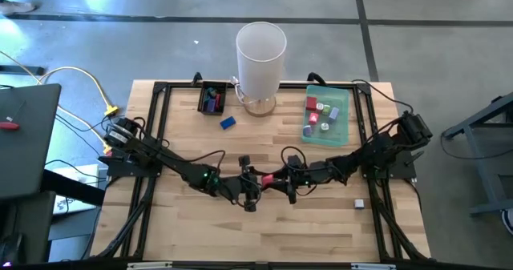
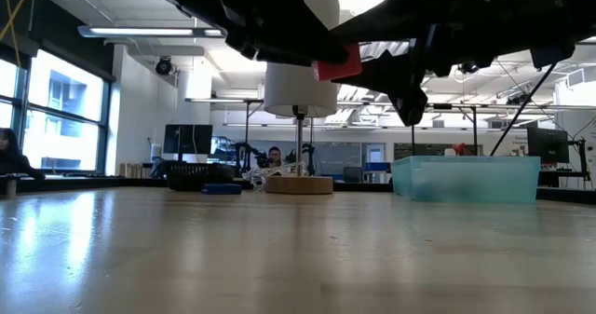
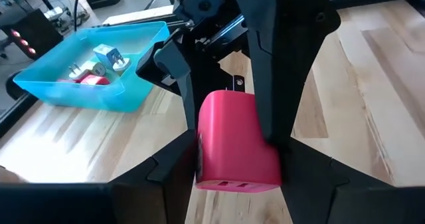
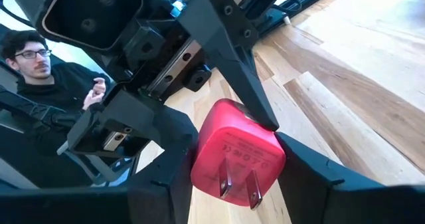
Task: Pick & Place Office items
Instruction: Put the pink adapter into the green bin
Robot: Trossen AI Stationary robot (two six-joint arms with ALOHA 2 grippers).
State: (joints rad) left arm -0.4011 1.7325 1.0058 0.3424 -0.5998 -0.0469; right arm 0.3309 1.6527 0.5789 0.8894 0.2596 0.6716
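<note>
L gripper point(image 1: 255, 176) and R gripper point(image 1: 282, 176) meet mid-table, both closed on one glossy red plastic plug block w/ two metal prongs point(image 3: 236, 141), held off the wooden tabletop point(image 1: 321, 214). Beyond: blue block point(image 1: 228, 122) lying loose, translucent green tray point(image 1: 346, 126) holding red and grey pieces, small black tray point(image 1: 212, 98) w/ more pieces, tall white cylinder point(image 1: 260, 54).

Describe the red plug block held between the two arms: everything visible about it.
The red plug block is a glossy, rounded plastic cube, a wall-charger shape. One face carries embossed lettering and two metal prongs; the opposite face shows two slots. It hangs in mid-air above the middle of the wooden table, clear of the surface. Dark fingers of both the left end effector and right end effector press against its sides.
</note>
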